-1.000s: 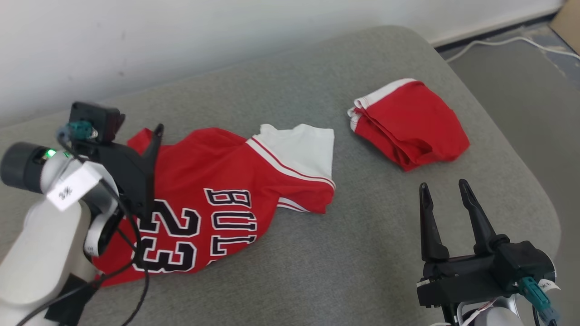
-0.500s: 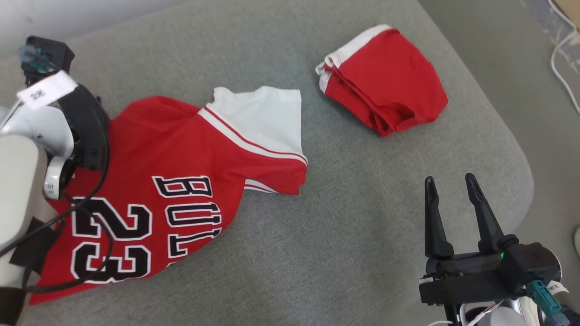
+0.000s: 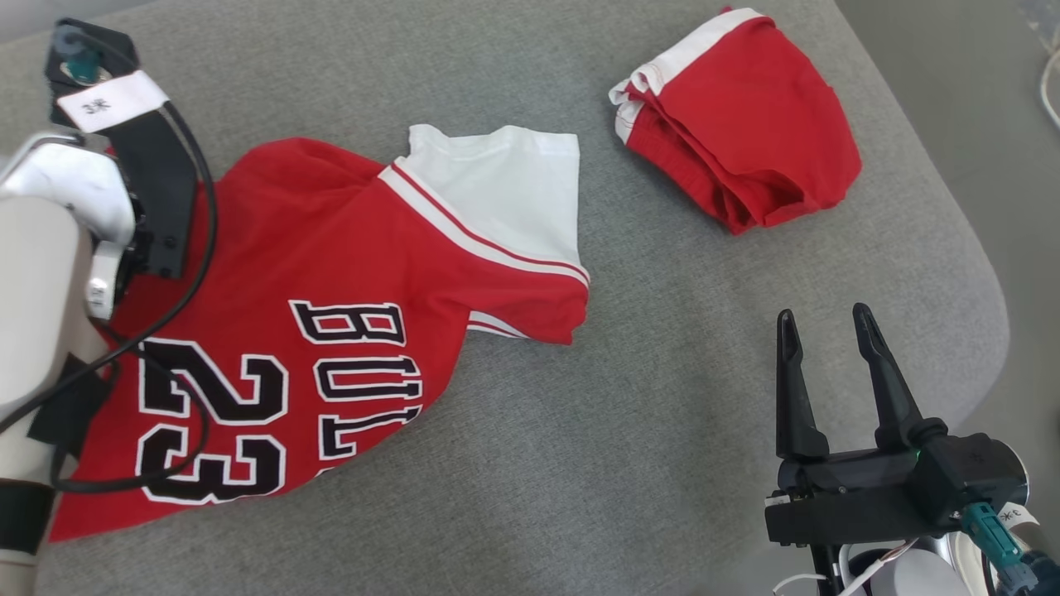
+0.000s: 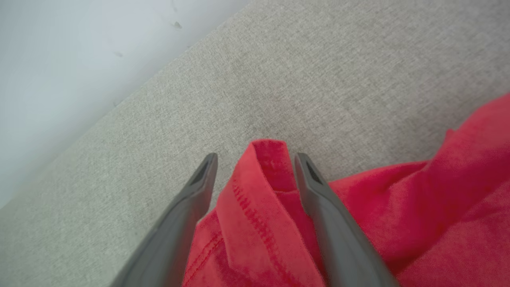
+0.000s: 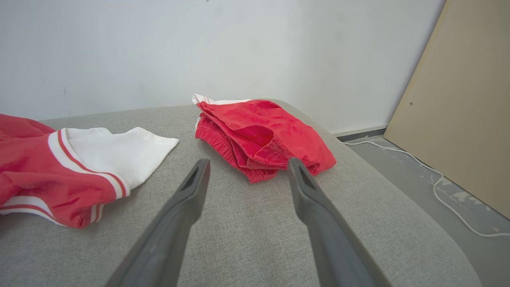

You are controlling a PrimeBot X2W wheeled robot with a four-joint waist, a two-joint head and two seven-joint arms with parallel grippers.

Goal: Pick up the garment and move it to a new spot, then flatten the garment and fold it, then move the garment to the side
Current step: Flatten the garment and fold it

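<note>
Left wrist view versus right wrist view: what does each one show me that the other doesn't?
Left wrist view: a red hem fold of the jersey standing between the fingers of the open left gripper. Right wrist view: the folded red garment, the jersey's white sleeve and a tan board beyond the open right gripper. Both: the grey cushion, the white wall and the jersey.

a red basketball jersey (image 3: 331, 265), its black white-edged "23" and "bul" lettering face up and one white sleeve with red-and-white striped trim spread out flat, lies rumpled and unfolded on the left part of the grey fabric cushion (image 3: 596, 463), one hemmed edge folded up.
</note>
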